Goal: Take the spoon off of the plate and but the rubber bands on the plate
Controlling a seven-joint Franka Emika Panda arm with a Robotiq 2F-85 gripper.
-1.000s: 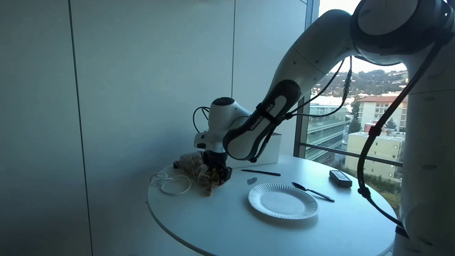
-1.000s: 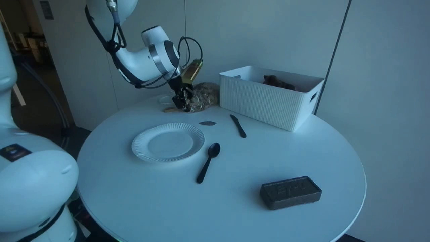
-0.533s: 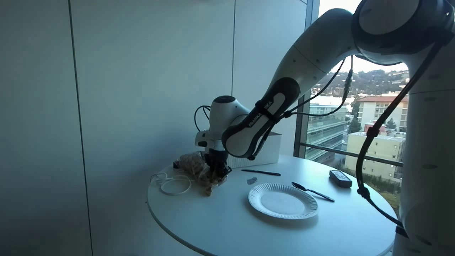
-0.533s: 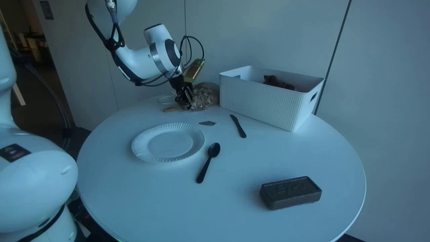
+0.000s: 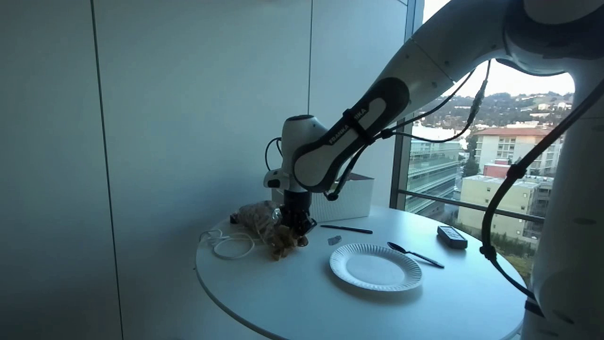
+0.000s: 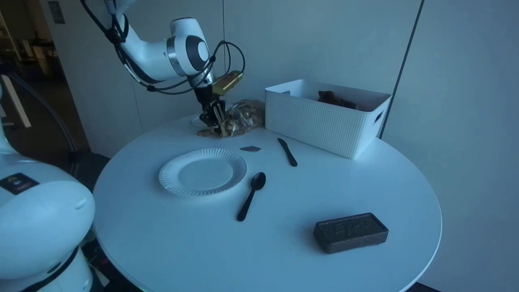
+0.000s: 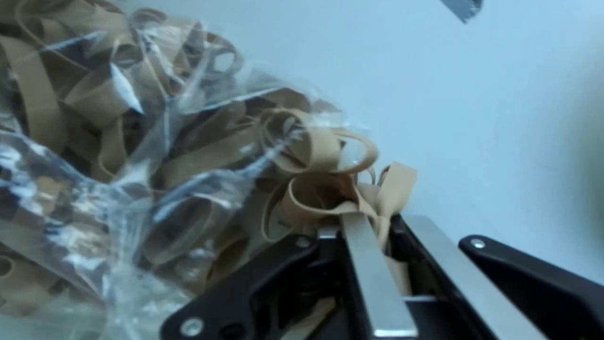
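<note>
— Before I judge the coming move, in what state is your black, two-fingered hand (image 7: pixel 384 224)?

— Closed, as the wrist view shows me at my distance: it pinches flat, tan, looped rubber bands (image 7: pixel 398 189) at one end of a long, clear, crinkled plastic bag (image 7: pixel 148 160). How many bands are caught, and whether any plastic is caught with them, I cannot tell.

— And on which relation does that move turn?

— That of my hand to the round, white, flute-rimmed paper plate (image 5: pixel 376 267): in an exterior view, it lies on the round, white surface (image 5: pixel 283 293), to the right of the hand and toward the foreground. The bag's long axis runs off to the opposite side. I judge, therefore, that I must lift the bands clear and carry them away from the bag.

— And the black, long-handled spoon (image 6: pixel 250 198)?

— In an exterior view, it rests on the surface just beside the plate's rim, not touching it; removal, I judge, is complete. The bands are not yet on the plate. Interlinked loops could, I expect, drag the bag along, so I would lift slowly.
</note>
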